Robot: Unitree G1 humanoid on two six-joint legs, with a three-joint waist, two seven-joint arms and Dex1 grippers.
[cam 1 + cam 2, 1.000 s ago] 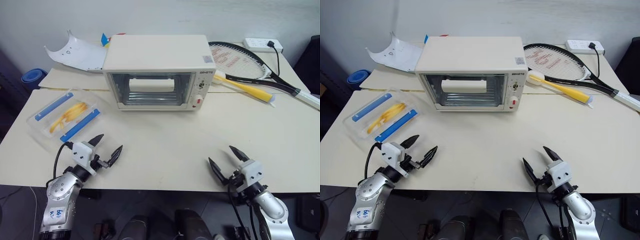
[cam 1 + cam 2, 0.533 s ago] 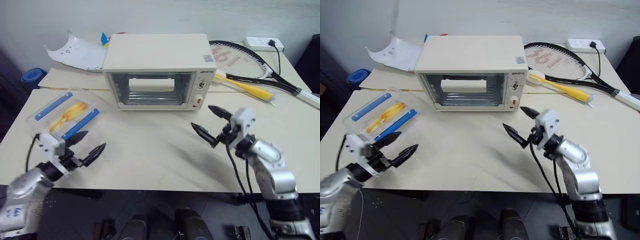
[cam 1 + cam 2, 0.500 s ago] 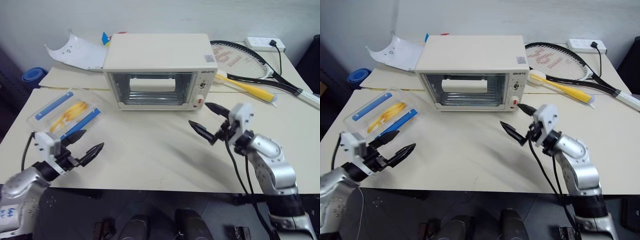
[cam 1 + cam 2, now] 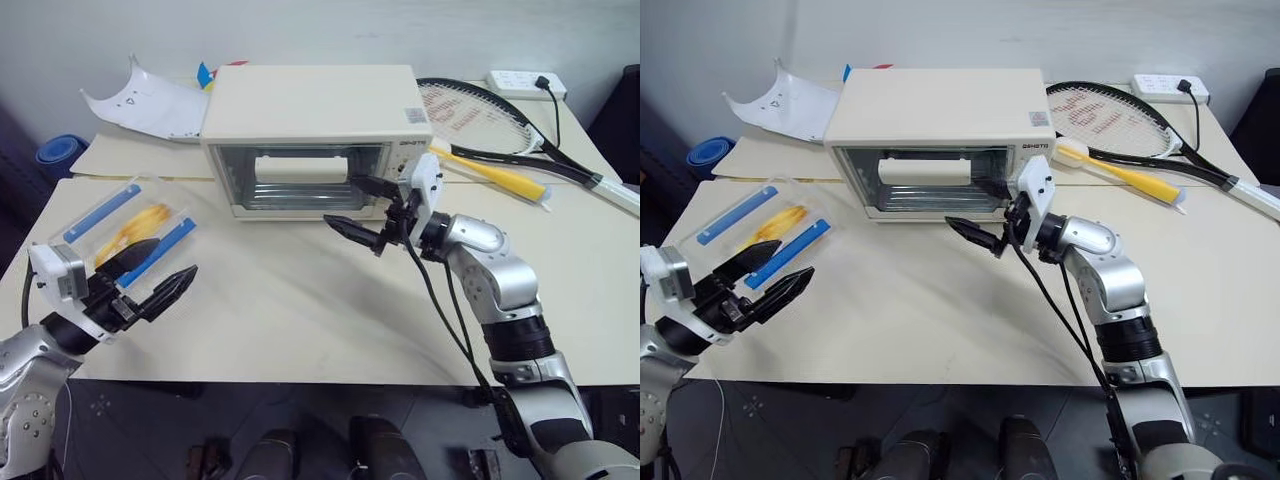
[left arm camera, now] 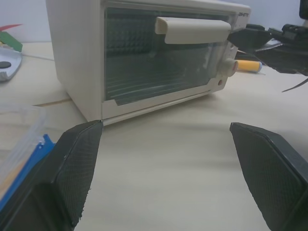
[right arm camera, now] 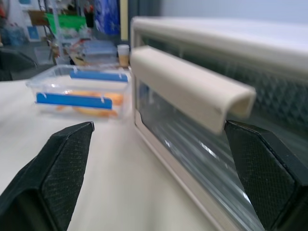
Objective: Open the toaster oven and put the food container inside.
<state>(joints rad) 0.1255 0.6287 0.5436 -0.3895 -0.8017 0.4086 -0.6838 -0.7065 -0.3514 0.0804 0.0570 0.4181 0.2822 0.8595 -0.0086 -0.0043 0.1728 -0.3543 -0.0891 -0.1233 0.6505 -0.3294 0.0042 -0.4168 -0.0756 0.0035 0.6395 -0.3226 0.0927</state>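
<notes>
Left eye view: table (image 4: 330, 320) is carrying everything, cream top. Toaster oven (image 4: 310, 105) is sitting at the back centre, glass door shut, handle (image 4: 303, 169) running across the upper part of the door, knobs on its right panel. Racket (image 4: 480, 125) is lying behind and to the right of the oven, with a yellow-handled tool (image 4: 495, 176) resting across its near edge. Curved white plastic sheet (image 4: 140, 100) is sitting behind the oven's left corner. Power strip (image 4: 520, 84) is lying at the far right back.

Food container (image 4: 125, 228) is lying flat on the table's left side, well apart from the oven, clear box with two blue clips and yellow strips inside, lid on.

Right gripper (image 4: 362, 205) is hanging just in front of the oven door's right half, fingers spread wide, gripping nothing. Upper finger is sitting near the right end of the handle, lower finger is pointing at the lower door edge. Right wrist view: handle end is showing between the two finger pads (image 6: 62, 163), no contact visible.

Left gripper (image 4: 148, 275) is hovering over the near edge of the container, fingers spread wide, empty. Whether a fingertip is touching the lid, can't tell. Left wrist view: fingers (image 5: 77, 168) are framing the oven front across bare table, clamping nothing.
</notes>
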